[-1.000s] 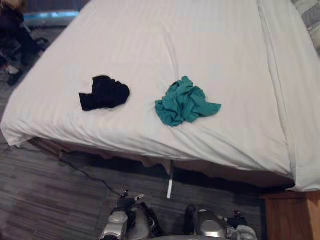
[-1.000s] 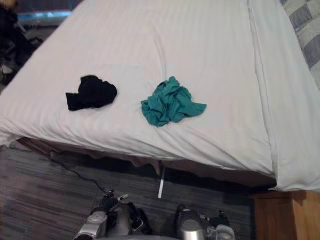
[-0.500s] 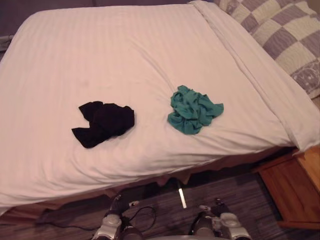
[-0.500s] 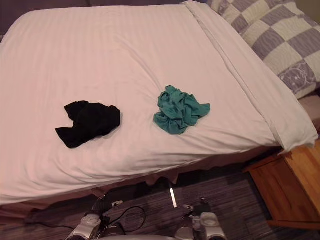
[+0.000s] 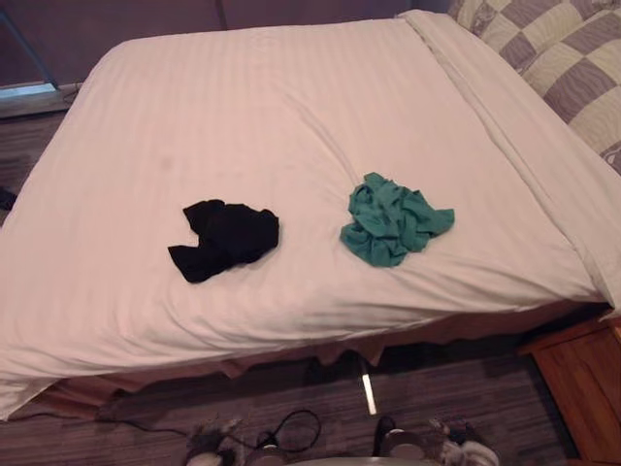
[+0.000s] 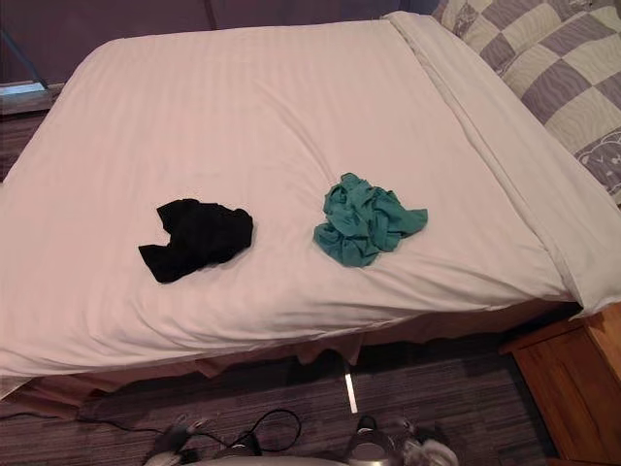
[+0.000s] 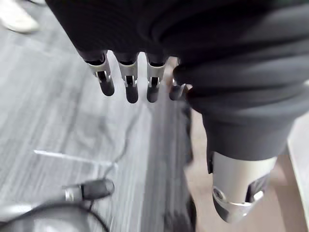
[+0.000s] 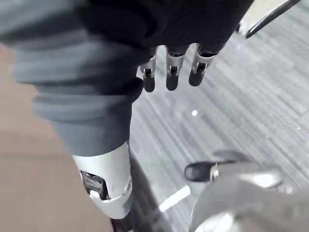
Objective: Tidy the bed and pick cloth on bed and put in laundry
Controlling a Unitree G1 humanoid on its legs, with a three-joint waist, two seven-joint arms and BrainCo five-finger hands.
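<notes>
Mid-frame, near bed (image 5: pixel 291 116) lower edge: black cloth (image 5: pixel 225 239), teal cloth (image 5: pixel 393 219), apart. Left hand (image 7: pixel 128 79), right hand (image 8: pixel 172 72): fingers straight, holding nothing.

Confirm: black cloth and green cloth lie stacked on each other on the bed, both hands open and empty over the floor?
One point is wrong. The black cloth and the green cloth are not stacked: they lie apart on the bed, as the left eye view shows. The rest stands: left hand and right hand are open and empty over the floor.
</notes>
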